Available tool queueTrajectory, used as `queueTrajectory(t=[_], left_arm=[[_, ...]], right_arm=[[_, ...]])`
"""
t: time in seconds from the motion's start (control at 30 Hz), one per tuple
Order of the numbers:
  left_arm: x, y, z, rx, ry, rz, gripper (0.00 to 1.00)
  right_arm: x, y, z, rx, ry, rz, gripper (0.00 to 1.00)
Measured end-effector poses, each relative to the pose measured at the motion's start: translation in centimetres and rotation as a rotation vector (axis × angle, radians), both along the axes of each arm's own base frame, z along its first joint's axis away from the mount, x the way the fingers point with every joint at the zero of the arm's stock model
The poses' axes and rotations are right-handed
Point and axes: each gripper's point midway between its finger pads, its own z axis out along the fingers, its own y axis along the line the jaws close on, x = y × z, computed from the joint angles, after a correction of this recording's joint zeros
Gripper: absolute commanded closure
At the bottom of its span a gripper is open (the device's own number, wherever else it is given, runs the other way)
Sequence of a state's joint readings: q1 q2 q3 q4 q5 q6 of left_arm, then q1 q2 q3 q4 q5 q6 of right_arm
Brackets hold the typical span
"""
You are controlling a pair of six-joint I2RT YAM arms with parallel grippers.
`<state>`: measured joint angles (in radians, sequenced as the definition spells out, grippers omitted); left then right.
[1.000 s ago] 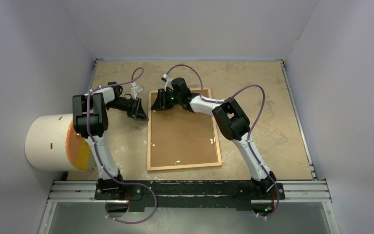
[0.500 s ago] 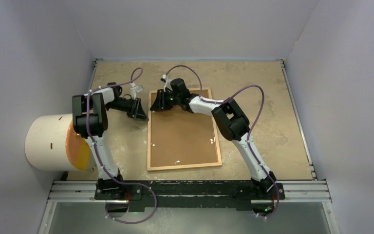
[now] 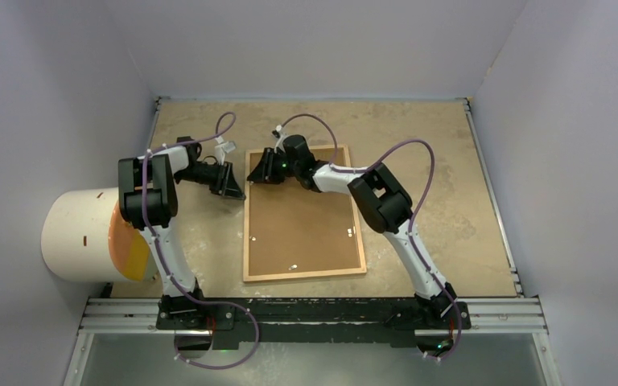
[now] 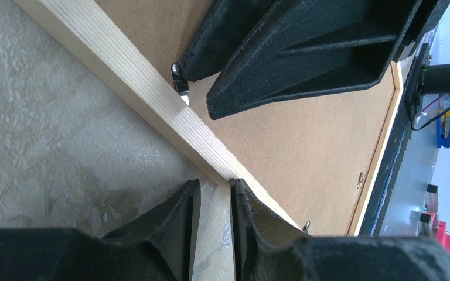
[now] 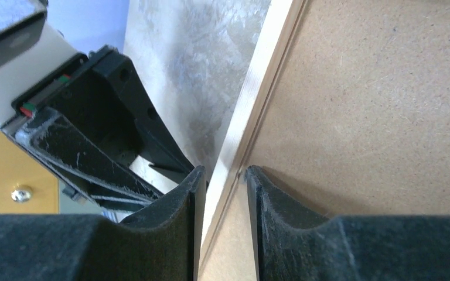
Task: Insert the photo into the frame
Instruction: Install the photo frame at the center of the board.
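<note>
The frame [image 3: 248,233] lies face down on the table, its light-wood moulding around a brown backing board [image 3: 302,225]. Its glass is hidden, and the photo is not in view. My left gripper [image 3: 233,186] sits on the table just outside the left moulding [image 4: 152,99]. Its jaws [image 4: 214,182] are nearly together with nothing between them, and one finger touches the wood. My right gripper [image 3: 259,171] is at the frame's far-left corner. Its jaws [image 5: 222,170] are nearly together over the moulding's inner edge, beside a small metal tab [image 4: 179,76].
A white cylinder with an orange face [image 3: 76,233] stands at the left, close to the left arm. More metal tabs [image 3: 351,232] sit on the backing board. A black rail [image 3: 314,310] runs along the near edge. Grey walls close in the other three sides of the table.
My right gripper has shifted a little to the left along the frame's far-left corner. The left gripper and the frame have not moved.
</note>
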<state>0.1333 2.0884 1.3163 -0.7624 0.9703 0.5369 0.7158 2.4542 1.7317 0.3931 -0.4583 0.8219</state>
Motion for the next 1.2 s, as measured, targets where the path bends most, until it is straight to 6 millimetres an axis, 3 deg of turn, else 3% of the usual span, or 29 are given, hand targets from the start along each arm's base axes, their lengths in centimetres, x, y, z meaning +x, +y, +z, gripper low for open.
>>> queueTrajectory(t=[0.2, 0.43, 0.73, 0.97, 1.2], left_arm=[[0.0, 0.0, 0.0, 0.001, -0.007, 0.001, 0.73], [-0.3, -0.3, 0.0, -0.004, 0.001, -0.006, 0.73], [-0.3, -0.3, 0.0, -0.001, -0.009, -0.006, 0.74], [-0.3, -0.3, 0.0, -0.001, -0.009, -0.006, 0.74], [-0.3, -0.3, 0.0, -0.001, -0.010, -0.007, 0.74]], right_arm=[[0.4, 0.7, -0.1, 0.036, 0.007, -0.125, 0.64], [-1.2, -1.3, 0.2, 0.020, 0.034, -0.271, 0.62], [-2.3, -1.3, 0.2, 0.001, 0.047, -0.275, 0.62], [-2.2, 0.2, 0.1, -0.005, 0.054, -0.258, 0.63], [-1.9, 0.4, 0.1, -0.043, 0.050, -0.279, 0.64]])
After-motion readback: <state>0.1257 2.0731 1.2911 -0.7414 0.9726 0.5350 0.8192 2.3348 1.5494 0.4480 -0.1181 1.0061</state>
